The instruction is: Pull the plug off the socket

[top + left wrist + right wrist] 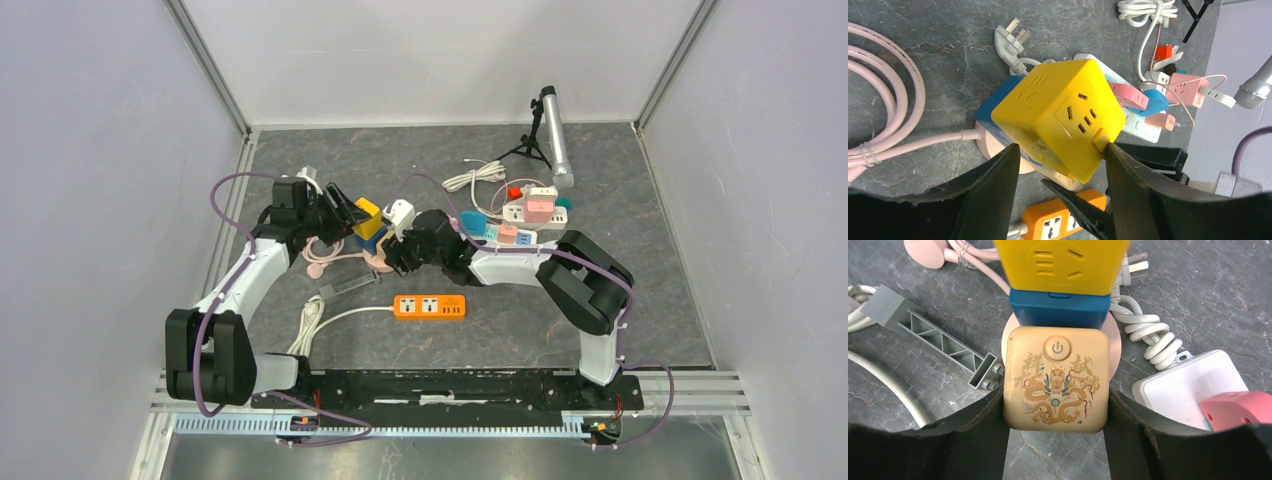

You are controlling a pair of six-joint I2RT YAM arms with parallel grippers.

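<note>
the left gripper [1062, 150] is partly open around the yellow cube [1058, 117], a socket block, with one finger at its lower left edge and the other against the small button on its right corner. the yellow cube sits against a blue block [1060, 307], which joins a beige cube [1055, 380] with a dragon print and a power button; the right gripper [1055, 395] clamps this beige cube from both sides, over a pink round base [1115, 337]. the whole stack is near the middle of the table [650, 300], just behind the orange power strip [430, 306].
</note>
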